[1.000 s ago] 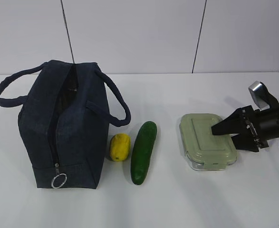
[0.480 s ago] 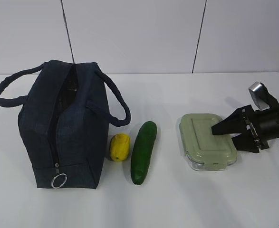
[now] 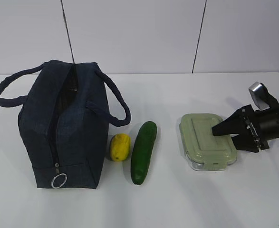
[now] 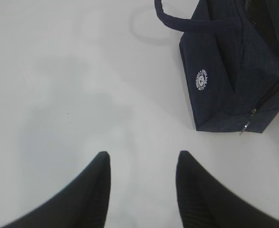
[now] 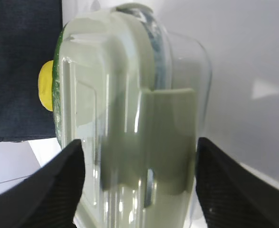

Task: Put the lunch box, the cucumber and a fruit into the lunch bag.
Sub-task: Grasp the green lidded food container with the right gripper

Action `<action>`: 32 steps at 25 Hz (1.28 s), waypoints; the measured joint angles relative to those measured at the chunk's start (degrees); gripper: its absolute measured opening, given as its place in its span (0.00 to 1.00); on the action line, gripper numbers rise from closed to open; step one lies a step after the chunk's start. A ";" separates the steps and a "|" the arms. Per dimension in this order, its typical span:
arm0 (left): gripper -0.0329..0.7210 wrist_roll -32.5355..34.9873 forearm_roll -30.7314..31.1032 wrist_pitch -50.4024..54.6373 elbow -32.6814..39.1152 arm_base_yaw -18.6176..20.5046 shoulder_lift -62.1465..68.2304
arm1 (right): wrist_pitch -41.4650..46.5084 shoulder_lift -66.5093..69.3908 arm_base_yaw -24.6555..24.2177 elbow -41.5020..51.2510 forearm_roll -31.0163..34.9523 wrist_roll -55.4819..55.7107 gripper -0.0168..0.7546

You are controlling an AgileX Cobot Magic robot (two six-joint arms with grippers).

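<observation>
The lunch box [image 3: 206,140], clear with a sage-green lid, lies flat on the white table at the right. My right gripper [image 3: 223,137] reaches in from the right, open, with a finger on each side of the box's right end. The right wrist view shows both fingers [image 5: 72,175] close beside the lunch box [image 5: 129,95], and I see no firm grip. The cucumber [image 3: 144,152] and the yellow fruit [image 3: 120,146] lie side by side in the middle. The navy lunch bag [image 3: 63,128] stands at the left with its top unzipped. My left gripper [image 4: 143,154] hangs open over bare table, near the lunch bag [image 4: 229,80].
The bag's loop handles [image 3: 115,102] droop out to both sides, one close above the fruit. A silver ring zip pull [image 3: 59,180] hangs at the bag's front end. A white wall with dark seams stands behind the table [image 3: 177,199].
The right gripper's fingers have drawn slightly closer around the lunch box's end. The box, cucumber, fruit and bag have not moved.
</observation>
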 joint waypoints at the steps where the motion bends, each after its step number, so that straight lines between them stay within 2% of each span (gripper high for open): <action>1: 0.48 0.00 0.00 0.00 0.00 0.00 0.00 | 0.00 0.00 0.00 0.00 0.00 0.00 0.69; 6: 0.48 0.00 0.00 0.00 0.00 0.00 0.00 | 0.00 0.00 0.00 0.00 0.00 0.04 0.66; 26: 0.48 0.00 0.00 0.00 0.00 0.00 0.00 | -0.11 0.00 0.00 0.00 -0.04 0.04 0.64; 32: 0.48 0.00 0.00 0.00 0.00 0.00 0.00 | -0.35 0.00 0.00 0.00 -0.13 0.13 0.56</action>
